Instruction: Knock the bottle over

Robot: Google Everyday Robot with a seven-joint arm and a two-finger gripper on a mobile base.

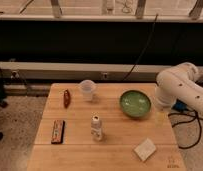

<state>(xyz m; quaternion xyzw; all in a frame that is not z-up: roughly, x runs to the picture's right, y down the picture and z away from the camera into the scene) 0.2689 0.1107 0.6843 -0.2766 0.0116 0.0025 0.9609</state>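
Bottle (pixel 97 127) is standing upright near the middle of the wooden tabletop (pixel 75 156), a little toward the front edge, so the knocking-over is not yet done and the whole of the task is waiting. Nothing is touching it. The gripper (pixel 160 116) is hanging at the end of the bulky white arm (pixel 177 90) over the right edge of the tabletop, just beside the green bowl (pixel 135 103) and well apart from the bottle; whether it is open or closed cannot be told, and it does not appear to be holding anything. To my judgement, the arm is needing to cross leftward past the bowl and push the bottle's upper part sideways. The bottle is looking slim, clear and plastic, with a white cap and a pale label, so it is likely light and easy to tip. Behind it a wider clear plastic cup (pixel 87 90) is sitting upright, with a small dark red oblong object (pixel 67 98) to its left. A flat brown rectangular packet (pixel 57 131) is lying near the left edge, and a pale squarish pad (pixel 145 149) is lying near the front right corner.
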